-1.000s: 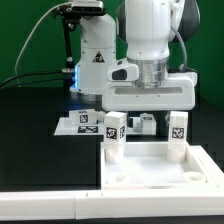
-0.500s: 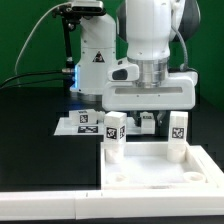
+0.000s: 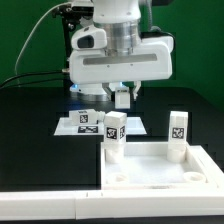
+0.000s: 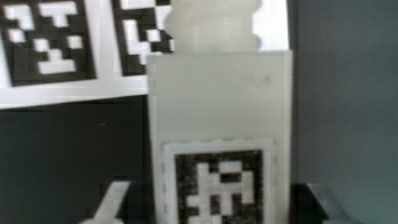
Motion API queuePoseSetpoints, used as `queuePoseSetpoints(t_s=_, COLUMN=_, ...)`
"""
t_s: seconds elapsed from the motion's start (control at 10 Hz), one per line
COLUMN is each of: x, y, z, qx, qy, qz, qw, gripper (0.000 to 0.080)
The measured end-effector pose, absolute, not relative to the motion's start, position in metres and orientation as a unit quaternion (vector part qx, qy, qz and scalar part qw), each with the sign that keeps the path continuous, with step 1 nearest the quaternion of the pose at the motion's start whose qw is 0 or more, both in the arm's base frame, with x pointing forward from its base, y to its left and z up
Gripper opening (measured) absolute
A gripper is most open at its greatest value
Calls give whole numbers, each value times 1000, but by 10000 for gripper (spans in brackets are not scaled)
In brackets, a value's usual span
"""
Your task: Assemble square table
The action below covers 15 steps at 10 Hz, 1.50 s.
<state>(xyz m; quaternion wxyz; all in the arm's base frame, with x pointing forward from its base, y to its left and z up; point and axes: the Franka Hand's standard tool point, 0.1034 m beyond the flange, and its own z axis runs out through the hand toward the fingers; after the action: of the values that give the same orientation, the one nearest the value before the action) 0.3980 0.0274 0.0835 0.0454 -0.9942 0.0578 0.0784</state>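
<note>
Here, wrist view shows jaws clamped on tagged leg [image 4: 214, 110], only exterior view shows square table slab [image 3: 150, 168].

leg [image 3: 114, 136] [image 3: 178, 134] [image 3: 122, 96] x4 | tabletop [image 3: 160, 180] x1 | marker board [image 3: 72, 129] x1 | bar [image 3: 50, 207] x1

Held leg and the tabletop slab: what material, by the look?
The held leg: likely plastic, matte white, even colour with no glare; its tag looks like a printed sticker. The tabletop slab: probably the same matte white plastic, one-piece raised rim. Neither is certain.
</note>
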Motion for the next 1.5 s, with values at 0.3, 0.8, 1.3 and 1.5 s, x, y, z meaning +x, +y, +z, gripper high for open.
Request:
queuePoseSetpoints(t_s=0.3, x=397, y=29, z=79, qx=-994, qy=55, qz=83, qw=44, gripper=285)
queuePoseSetpoints(t_s=0.8, x=426, y=-88, z=40, qx=-995, qy=-53, qz=71, qw=46, gripper=285)
queuePoseSetpoints(t_s=1.3, x=426, y=-98, z=32, qx=-995, qy=-46, qz=75, qw=46, gripper=285)
queuePoseSetpoints(t_s=1.5, x=421, y=-138, z=13, qx=-997, qy=10, qz=71, qw=32, gripper=285)
